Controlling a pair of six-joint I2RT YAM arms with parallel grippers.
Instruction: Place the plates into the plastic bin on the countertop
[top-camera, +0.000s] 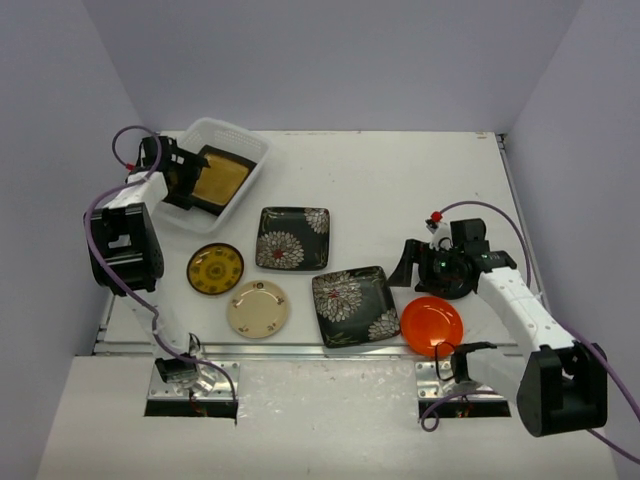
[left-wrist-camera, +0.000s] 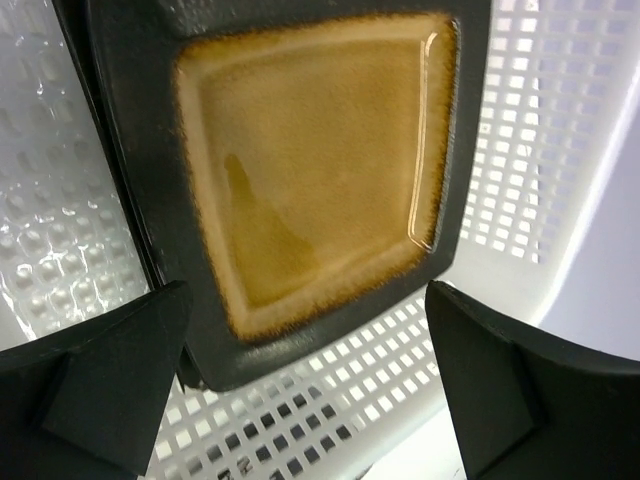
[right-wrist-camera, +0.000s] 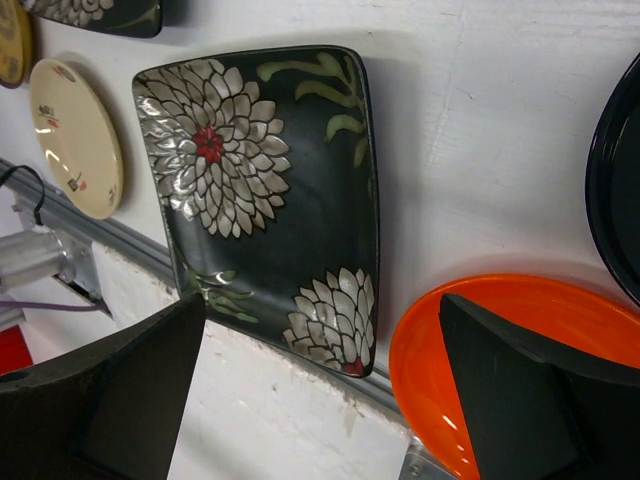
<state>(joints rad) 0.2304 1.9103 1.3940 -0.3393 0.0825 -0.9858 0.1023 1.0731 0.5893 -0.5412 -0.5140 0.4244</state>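
Note:
The amber square plate (top-camera: 221, 178) lies tilted inside the plastic bin (top-camera: 243, 136) at the back left. My left gripper (top-camera: 181, 181) hangs open and empty over the bin's near end. In the left wrist view the amber plate (left-wrist-camera: 310, 160) lies just beyond the gripper (left-wrist-camera: 310, 400), against the perforated bin wall (left-wrist-camera: 540, 120). My right gripper (top-camera: 413, 266) is open and empty above the countertop (top-camera: 400, 180), between a flowered square plate (top-camera: 355, 305) and the orange plate (top-camera: 432, 325). The right wrist view shows that flowered plate (right-wrist-camera: 270, 200), the orange plate (right-wrist-camera: 520, 340) and the black round plate's rim (right-wrist-camera: 615, 180). No teal plate shows.
A second flowered plate (top-camera: 293, 238), the yellow patterned plate (top-camera: 215, 268) and the cream plate (top-camera: 258, 308) lie mid-table. The flowered plate and orange plate sit at the metal front edge (top-camera: 300, 350). Lilac walls enclose the table.

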